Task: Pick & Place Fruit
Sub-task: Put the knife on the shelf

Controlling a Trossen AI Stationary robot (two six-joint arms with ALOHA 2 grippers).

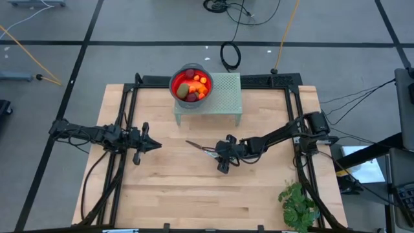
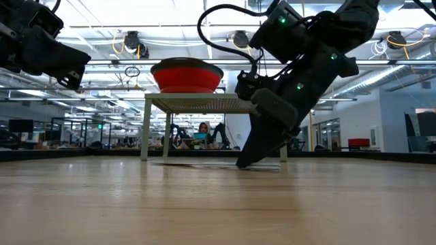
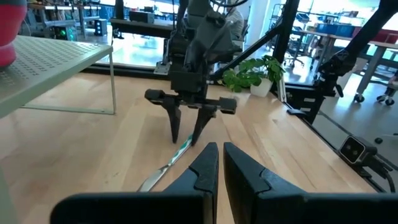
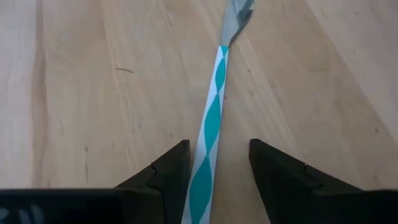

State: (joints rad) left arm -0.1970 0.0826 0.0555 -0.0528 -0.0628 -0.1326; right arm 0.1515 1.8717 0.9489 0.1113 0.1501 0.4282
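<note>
Knife point(image 4: 211, 130) handle end cut off; bowl point(image 3: 9, 31) mostly cropped.

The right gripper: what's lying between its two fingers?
A knife with a teal-and-white striped handle lies on the table between the right gripper fingers, seen in the right wrist view.

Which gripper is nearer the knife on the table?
Right. The right gripper straddles the knife handle, jaws open. The left gripper sits apart, off the blade end.

The high view looks straight down on the whole surface point(image 1: 194, 175). The low view sits at surface height, facing the room. The left wrist view looks across at the right hand point(image 3: 185, 138), and the right wrist view hangs close over the knife point(image 4: 211, 124), which the left wrist view shares.
</note>
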